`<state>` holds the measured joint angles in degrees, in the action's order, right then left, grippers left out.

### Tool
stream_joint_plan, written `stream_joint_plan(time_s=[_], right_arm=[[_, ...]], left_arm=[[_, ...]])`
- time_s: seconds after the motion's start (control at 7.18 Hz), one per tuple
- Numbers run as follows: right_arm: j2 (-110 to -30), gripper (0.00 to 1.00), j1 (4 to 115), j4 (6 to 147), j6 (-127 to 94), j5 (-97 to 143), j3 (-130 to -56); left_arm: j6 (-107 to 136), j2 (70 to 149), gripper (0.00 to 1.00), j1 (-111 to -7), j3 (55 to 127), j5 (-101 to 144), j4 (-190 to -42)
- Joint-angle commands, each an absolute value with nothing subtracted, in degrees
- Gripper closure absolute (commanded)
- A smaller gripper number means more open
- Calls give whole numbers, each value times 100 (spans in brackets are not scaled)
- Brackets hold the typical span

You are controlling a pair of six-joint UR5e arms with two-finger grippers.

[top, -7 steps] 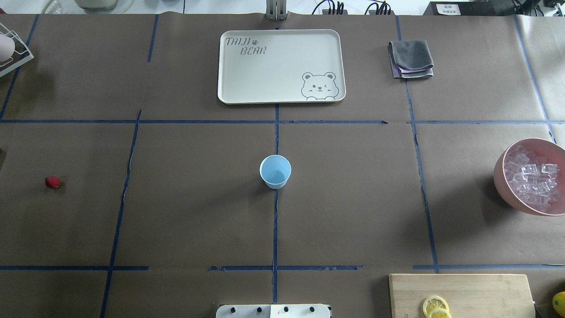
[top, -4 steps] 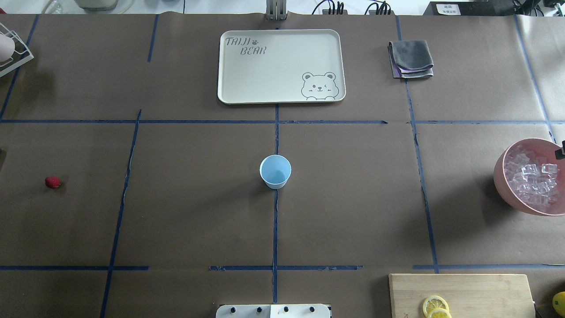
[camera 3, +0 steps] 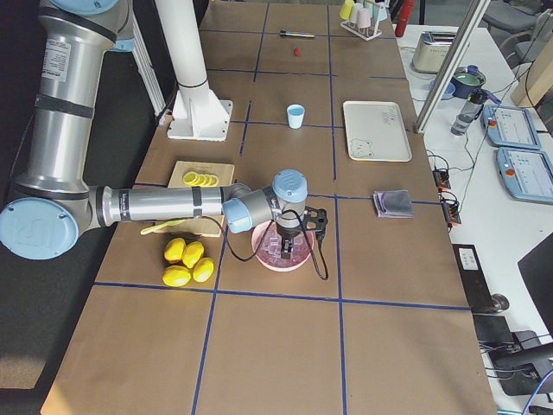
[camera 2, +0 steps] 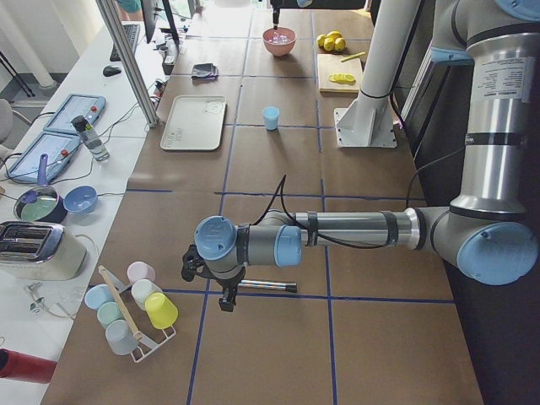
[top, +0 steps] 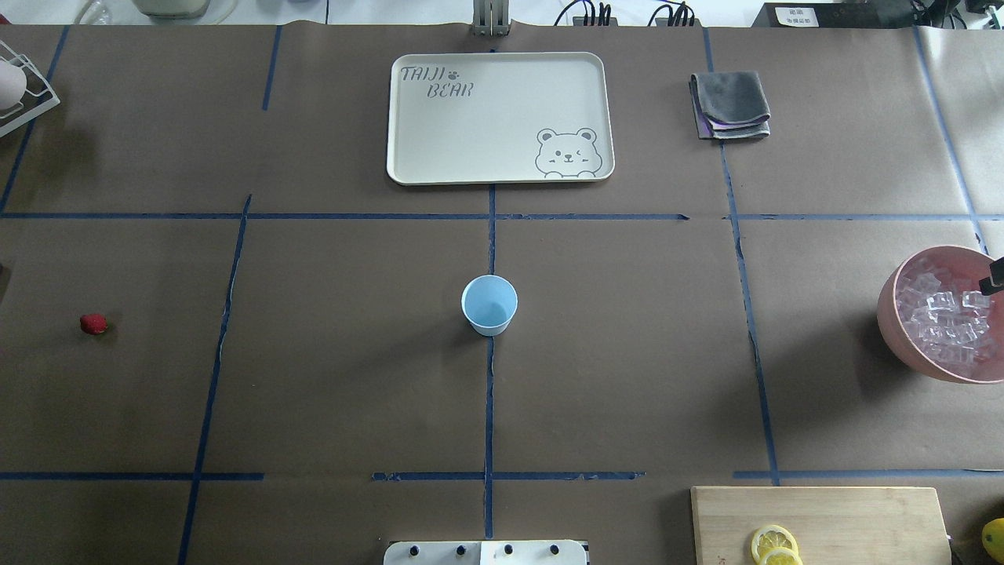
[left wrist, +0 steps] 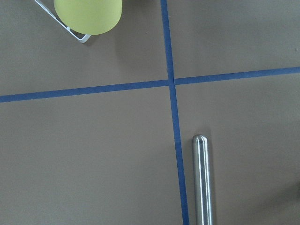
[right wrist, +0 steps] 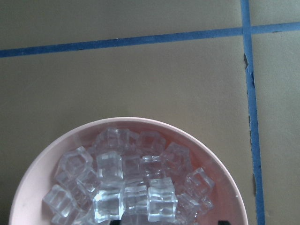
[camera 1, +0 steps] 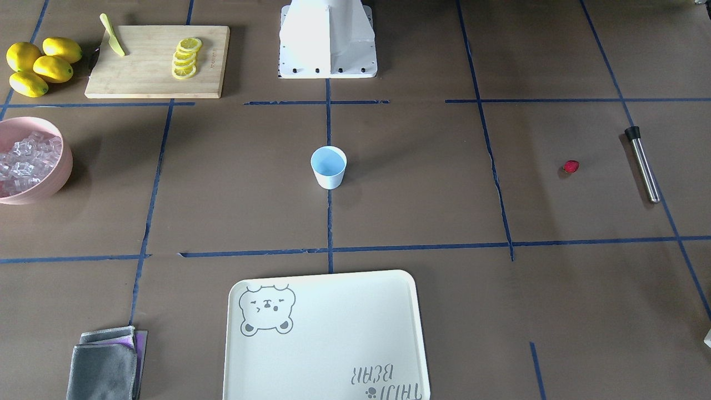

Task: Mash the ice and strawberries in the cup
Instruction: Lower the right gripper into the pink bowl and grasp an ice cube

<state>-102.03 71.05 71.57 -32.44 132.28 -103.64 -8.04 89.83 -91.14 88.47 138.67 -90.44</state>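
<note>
The pale-blue cup stands upright and empty at the table's middle; it also shows in the front view. The red strawberry lies alone far to the left. The ice fills a pink bowl at the right edge. My right gripper hangs just above the ice with its fingertips apart, open and empty; one black tip shows overhead. My left gripper hovers over a steel muddler; it is open.
A white bear tray and a folded grey cloth lie at the far side. A cutting board with lemon slices sits near right, whole lemons beside it. A rack of cups stands past the muddler.
A black tip of my right gripper has come into the overhead view at the right edge, over the pink bowl. The cup, strawberry and ice have not moved.
</note>
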Motion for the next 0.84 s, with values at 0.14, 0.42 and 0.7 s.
stream_joint_plan(time_s=[0.14, 0.42, 0.7], right_arm=[[-10195, 52, 6988, 7154, -3243, 13228, -10336], [-10187, 51, 6839, 7154, -3252, 13053, -10301], [-10169, 48, 6812, 7154, -3252, 13034, -10248]], left_arm=[[-809, 8982, 0, -9114, 8851, 13869, -9053], [-809, 8982, 0, -9114, 8842, 13869, -9053], [-809, 8982, 0, -9114, 8851, 13869, -9053]])
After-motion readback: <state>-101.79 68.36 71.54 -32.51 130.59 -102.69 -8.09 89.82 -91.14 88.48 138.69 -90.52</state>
